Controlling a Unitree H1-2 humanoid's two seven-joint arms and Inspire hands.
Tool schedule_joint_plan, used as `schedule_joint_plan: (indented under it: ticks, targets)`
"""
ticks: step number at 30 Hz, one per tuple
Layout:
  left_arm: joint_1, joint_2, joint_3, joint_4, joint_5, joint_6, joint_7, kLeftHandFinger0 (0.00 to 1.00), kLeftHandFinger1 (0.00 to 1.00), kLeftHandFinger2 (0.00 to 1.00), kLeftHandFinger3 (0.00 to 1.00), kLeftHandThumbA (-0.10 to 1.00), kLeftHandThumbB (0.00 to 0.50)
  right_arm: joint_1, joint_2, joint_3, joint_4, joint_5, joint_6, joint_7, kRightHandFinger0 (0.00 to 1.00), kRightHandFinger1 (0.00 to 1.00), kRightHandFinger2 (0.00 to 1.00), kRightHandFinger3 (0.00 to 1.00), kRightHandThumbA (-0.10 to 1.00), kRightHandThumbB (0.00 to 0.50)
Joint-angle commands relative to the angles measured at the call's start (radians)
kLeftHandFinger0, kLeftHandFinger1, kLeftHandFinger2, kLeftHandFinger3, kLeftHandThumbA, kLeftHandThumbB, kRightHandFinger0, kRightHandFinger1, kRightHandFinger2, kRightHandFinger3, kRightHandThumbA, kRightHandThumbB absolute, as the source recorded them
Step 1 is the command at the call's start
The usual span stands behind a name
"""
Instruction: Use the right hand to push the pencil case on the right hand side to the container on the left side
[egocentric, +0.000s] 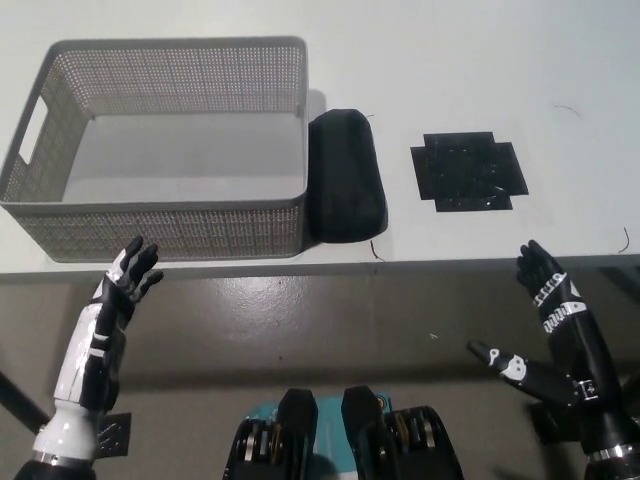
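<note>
Pencil case (346, 189) apparently touches container (160, 150); right hand (555, 335) and left hand (125, 285), both released, need no further push.

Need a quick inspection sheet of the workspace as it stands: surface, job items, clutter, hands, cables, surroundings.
Surface: white table, front edge visible.
Job's things: black pencil case lying against the right wall of the grey mesh container, outside it.
Clutter: black cross-shaped mat right of the case.
Hands: left robot hand open, before the table edge; right robot hand open, below the table edge, touching nothing.
Cables: nothing seen.
Surroundings: grey floor.
</note>
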Motion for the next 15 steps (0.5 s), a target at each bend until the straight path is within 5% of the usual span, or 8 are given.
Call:
schedule_joint_plan:
  ticks: [1,15]
  targets:
    - [0.007,0.012,0.013,0.009,-0.001,-0.021,0.005,1.0,1.0,1.0,1.0,1.0,0.208,-0.023,0.009,-0.017,0.006,0.027,-0.016,0.035,1.0,1.0,1.0,1.0,1.0,0.25]
    - [-0.007,0.022,0.022,0.041,0.004,-0.054,0.004,1.0,1.0,1.0,1.0,1.0,0.174,-0.035,0.012,-0.035,0.028,0.032,-0.009,0.051,1.0,1.0,1.0,1.0,1.0,0.25]
